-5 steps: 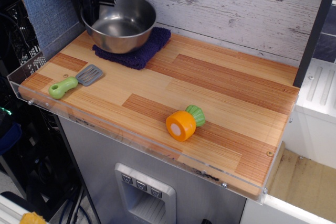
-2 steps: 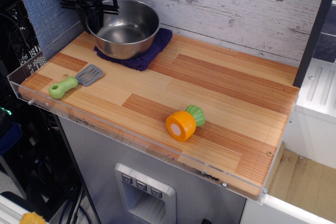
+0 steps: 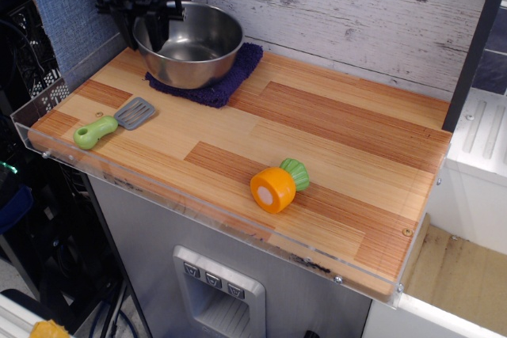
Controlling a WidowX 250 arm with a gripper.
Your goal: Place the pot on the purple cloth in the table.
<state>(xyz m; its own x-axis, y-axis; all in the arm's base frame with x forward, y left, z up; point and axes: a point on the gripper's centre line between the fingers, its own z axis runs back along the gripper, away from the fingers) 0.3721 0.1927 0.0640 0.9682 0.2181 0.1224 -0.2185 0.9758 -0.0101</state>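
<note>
The pot (image 3: pixel 190 51), a round shiny steel bowl, sits level on the purple cloth (image 3: pixel 230 77) at the back left of the wooden table (image 3: pixel 333 140). My black gripper (image 3: pixel 150 23) is at the pot's left rim, with one finger inside the bowl and one outside. The jaws are opening to let go of the rim. The cloth shows only along the pot's front and right side.
A green-handled grey spatula (image 3: pixel 115 122) lies near the left front edge. An orange toy carrot with a green top (image 3: pixel 279 184) lies at the front middle. A grey plank wall (image 3: pixel 356 13) stands behind, and a clear acrylic edge (image 3: pixel 198 211) runs along the front.
The pot and my gripper have shifted a little to the right and lower, and the pot now sits flatter on the cloth. The spatula and carrot have not moved.
</note>
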